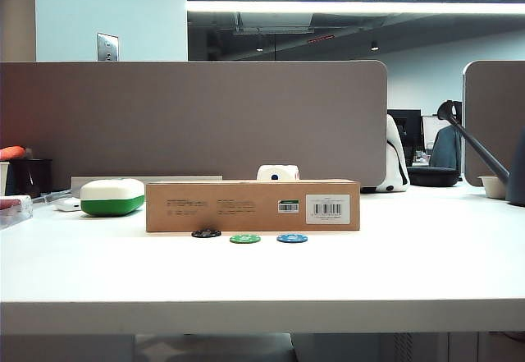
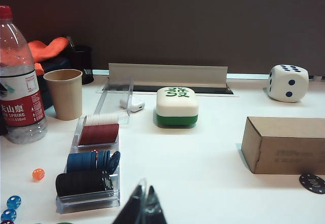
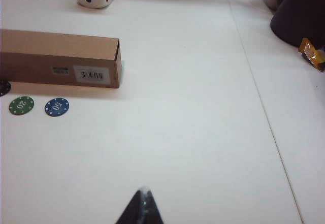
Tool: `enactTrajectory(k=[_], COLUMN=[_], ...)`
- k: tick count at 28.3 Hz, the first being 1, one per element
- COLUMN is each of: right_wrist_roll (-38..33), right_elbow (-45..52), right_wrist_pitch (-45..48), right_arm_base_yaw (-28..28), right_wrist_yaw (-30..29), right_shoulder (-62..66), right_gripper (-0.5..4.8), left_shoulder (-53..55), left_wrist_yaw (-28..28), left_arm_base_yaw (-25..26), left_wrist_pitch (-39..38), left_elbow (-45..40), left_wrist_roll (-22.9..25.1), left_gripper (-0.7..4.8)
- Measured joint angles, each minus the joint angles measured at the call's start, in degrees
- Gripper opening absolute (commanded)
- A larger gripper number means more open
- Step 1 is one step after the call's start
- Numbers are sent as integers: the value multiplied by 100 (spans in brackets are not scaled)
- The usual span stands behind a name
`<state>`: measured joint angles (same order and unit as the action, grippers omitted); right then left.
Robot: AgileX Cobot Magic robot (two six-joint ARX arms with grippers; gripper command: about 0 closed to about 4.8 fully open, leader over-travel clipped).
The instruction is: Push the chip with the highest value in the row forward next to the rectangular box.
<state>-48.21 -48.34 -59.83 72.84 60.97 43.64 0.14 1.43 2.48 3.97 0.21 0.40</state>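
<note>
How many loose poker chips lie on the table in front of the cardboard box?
3. The black chip lies nearest the box, the green chip in the middle, the blue chip on the right. Many more chips are stacked in a clear tray beside the left arm.

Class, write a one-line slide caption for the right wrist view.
Green chip and blue chip lie before the rectangular box; right pincer held back, shut.

**Readable text on the table**

Green chip (image 3: 21, 105) says "20", blue chip (image 3: 57, 106) right beside it says "50". Black chip (image 2: 312, 183) by the box (image 2: 284, 145) end says "100". Box has a barcode label (image 3: 92, 74), fine print too small. Water bottle (image 2: 19, 79): red label w/ "SPRING". Green-and-white case (image 2: 176, 107) has green Chinese characters on top.
</note>
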Motion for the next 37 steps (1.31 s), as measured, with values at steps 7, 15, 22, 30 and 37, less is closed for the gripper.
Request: enactTrajectory(k=[7, 15, 22, 30, 37], right_wrist_roll=[-2, -2, 0, 0, 0], right_elbow=[0, 0, 0, 0, 0], right_wrist_pitch=[195, 214, 216, 229, 238], right_arm_base_yaw=[0, 0, -2, -2, -2], right_wrist_yaw=[50, 101, 103, 103, 103], right_shoulder=[0, 0, 4, 4, 4], right_gripper=[-8, -8, -8, -8, -8], left_shoulder=[0, 0, 0, 0, 0], left_wrist_yaw=[0, 2, 2, 2, 2], left_arm_base_yaw=[-79, -214, -214, -214, -216], left_wrist_pitch=[-7, -57, -59, -61, -74], left_elbow=[0, 0, 0, 0, 0], left_wrist_roll=[0, 0, 0, 0, 0], left_gripper=[-5, -5, -5, -5, -5])
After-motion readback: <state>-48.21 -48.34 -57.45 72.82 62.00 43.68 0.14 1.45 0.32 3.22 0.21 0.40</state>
